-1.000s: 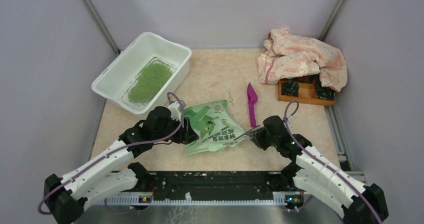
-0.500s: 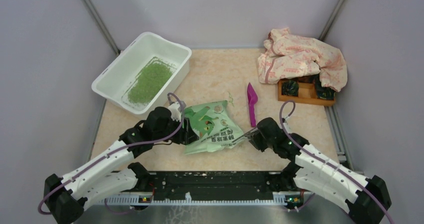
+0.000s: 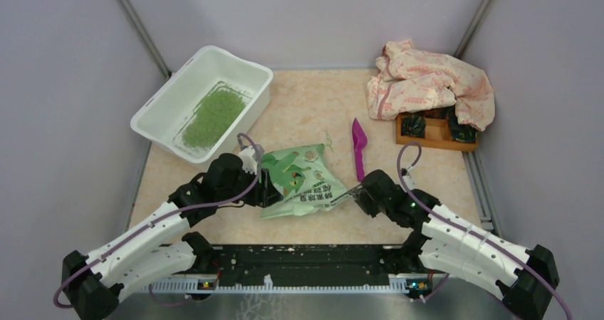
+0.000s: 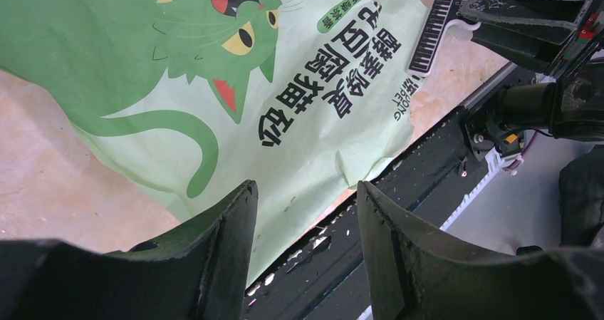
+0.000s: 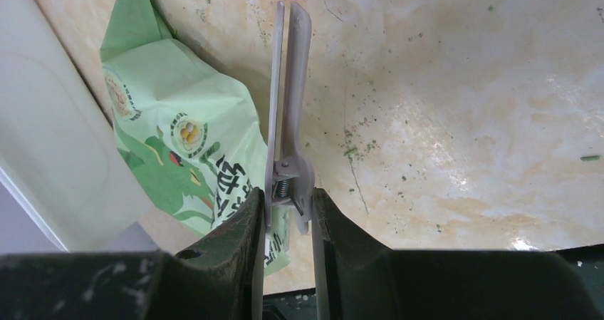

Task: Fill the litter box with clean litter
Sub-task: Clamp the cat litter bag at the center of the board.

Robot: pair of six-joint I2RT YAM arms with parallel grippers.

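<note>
The litter box is white, the clean litter green, the bag pale green with cat print

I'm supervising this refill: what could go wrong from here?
The left hand stands open astride the edge of the litter bag, so a shallow close might let the bag slip. The right hand pinches the thin grey tool near its hinge; pressing its tip on the bag could twist it loose. The purple scoop lies close to that arm and could be knocked.
</note>
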